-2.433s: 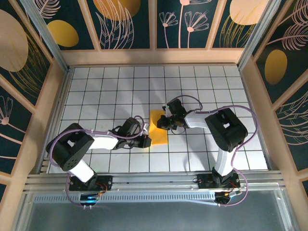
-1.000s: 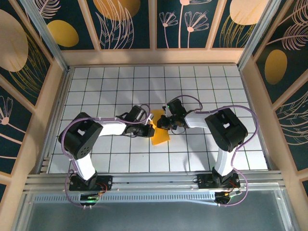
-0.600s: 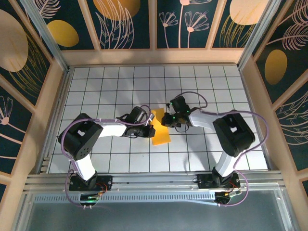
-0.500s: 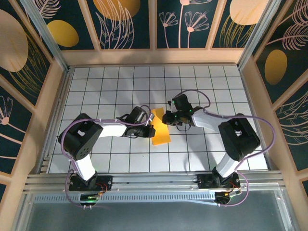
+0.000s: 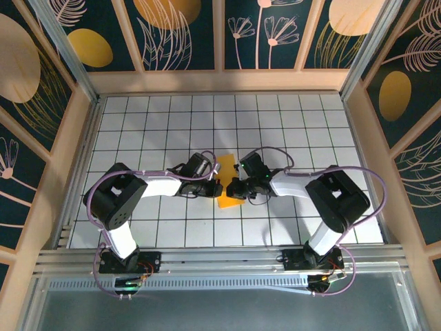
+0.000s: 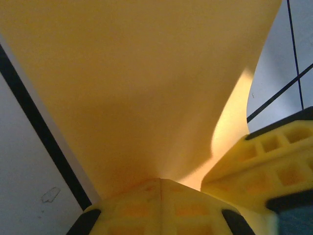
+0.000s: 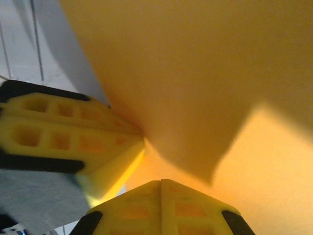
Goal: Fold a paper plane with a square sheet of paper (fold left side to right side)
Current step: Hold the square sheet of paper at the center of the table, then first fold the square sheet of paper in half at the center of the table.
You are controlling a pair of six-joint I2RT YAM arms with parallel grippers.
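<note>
The left claw (image 5: 216, 187) and right claw (image 5: 233, 188) hem the square sheet of paper (image 5: 230, 201) on both sides; the surface (image 5: 172, 124) beyond it lies open.

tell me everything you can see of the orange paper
Thin, plain orange-yellow paper, smooth and matte, folded into a narrow slanted strip lying mid-table on the white grid table. In the right wrist view a shadow falls on the paper. The shut left claw and right claw meet it at its middle from either side.
</note>
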